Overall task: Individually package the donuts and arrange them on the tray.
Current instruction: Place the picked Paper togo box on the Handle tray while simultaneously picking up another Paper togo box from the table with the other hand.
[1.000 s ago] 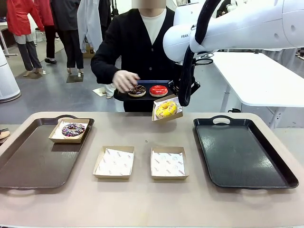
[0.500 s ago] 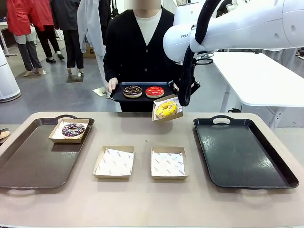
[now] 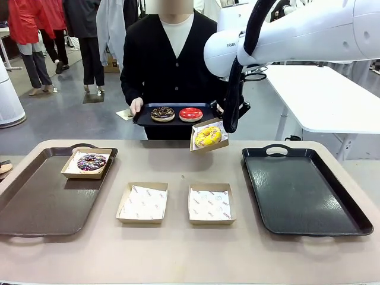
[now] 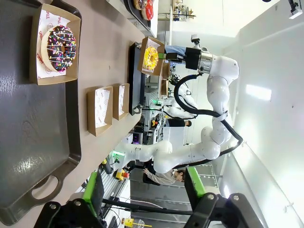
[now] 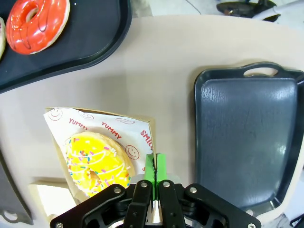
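Four donuts total, going left to right. The sprinkle donut (image 3: 91, 161) sits in a box (image 3: 83, 174) at the far corner of the brown tray (image 3: 35, 208). The left pincer (image 4: 144, 189) looks out over that tray, green pads spread wide with nothing between them. Mid-counter (image 3: 178, 255) there are two empty boxes (image 3: 143, 202), shallow square kraft card with printed white paper liners. Behind them a person holds a small black tray (image 3: 178, 122) carrying the chocolate donut (image 3: 162, 113) and the red donut (image 3: 190, 114). Both are glossy rings, not boxed yet.

The yellow donut (image 3: 208, 136) rides in the held box (image 3: 205, 148), up in the air just beside that small tray and tipped toward the camera. The right pincer (image 5: 154, 172) is pressed together on one wall of that box, near a corner, so the whole weight hangs off a thin card edge. Looks a bit floppy to me.

What matters next imo: the big black tray (image 3: 303, 190) lies to the right of the held box, on the right arm's side and well apart from the left arm. It's bare and shiny, with rounded corners and loop handles, and its long axis runs from robot to person. So I'd guess a swing right and down, keeping the box level so the donut doesn't slide out.
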{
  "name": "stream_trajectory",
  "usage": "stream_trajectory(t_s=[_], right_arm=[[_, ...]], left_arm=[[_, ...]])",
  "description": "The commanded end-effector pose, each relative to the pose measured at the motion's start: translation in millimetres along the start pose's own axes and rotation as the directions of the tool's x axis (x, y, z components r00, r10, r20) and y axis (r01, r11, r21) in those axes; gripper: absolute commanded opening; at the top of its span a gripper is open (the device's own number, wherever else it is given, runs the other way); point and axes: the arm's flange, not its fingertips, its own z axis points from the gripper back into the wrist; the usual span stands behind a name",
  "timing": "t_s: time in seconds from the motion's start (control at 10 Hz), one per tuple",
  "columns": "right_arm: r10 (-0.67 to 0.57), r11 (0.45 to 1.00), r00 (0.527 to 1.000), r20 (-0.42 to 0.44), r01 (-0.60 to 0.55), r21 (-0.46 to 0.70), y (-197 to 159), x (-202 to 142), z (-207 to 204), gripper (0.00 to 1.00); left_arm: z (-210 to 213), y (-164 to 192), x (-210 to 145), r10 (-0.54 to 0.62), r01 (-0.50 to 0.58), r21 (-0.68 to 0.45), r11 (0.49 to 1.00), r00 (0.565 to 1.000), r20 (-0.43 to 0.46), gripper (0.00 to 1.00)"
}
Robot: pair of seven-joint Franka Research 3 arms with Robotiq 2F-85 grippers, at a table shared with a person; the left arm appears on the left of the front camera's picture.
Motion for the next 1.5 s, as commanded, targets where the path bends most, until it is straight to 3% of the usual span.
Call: stream_trajectory(t_s=[0.0, 0.5, 0.6, 0.7, 0.9, 1.1, 1.4], right_arm=[[-0.002, 1.0, 1.0, 0.005, 0.002, 0.002, -2, 0, 0, 0.0], [0.0, 1.0, 1.0, 0.0, 0.0, 0.0, 0, 0, 0, 0.01], [0.091, 0.996, 0.996, -0.023, -0.091, 0.013, -9, -7, 4, 0.01], [0.138, 0.99, 0.99, -0.014, -0.138, 0.015, -21, -16, 15, 0.01], [0.165, 0.986, 0.986, 0.018, -0.165, -0.008, -71, -40, 51, 0.01], [0.089, 0.995, 0.995, 0.033, -0.091, 0.044, -133, -60, 71, 0.01], [-0.029, 0.993, 1.0, -0.012, 0.03, 0.117, -220, -65, 50, 0.01]], left_arm=[[-1, -2, -4, -0.002, 0.002, 0.006, 1.0, 1.0, 0.001, 0.9], [0, 0, 0, 0.0, 0.0, 0.0, 1.0, 1.0, 0.0, 0.9], [-5, -11, -3, -0.014, 0.015, 0.028, 0.999, 0.999, -0.033, 0.9], [-15, -30, -9, -0.025, 0.028, 0.125, 0.992, 0.999, -0.026, 0.9], [-38, -80, -14, -0.023, 0.029, 0.298, 0.954, 0.999, -0.026, 0.9], [-71, -125, -23, 0.0, 0.025, 0.437, 0.899, 0.998, -0.058, 0.9], [-148, -157, -31, 0.006, 0.055, 0.635, 0.771, 0.996, -0.093, 0.9]])
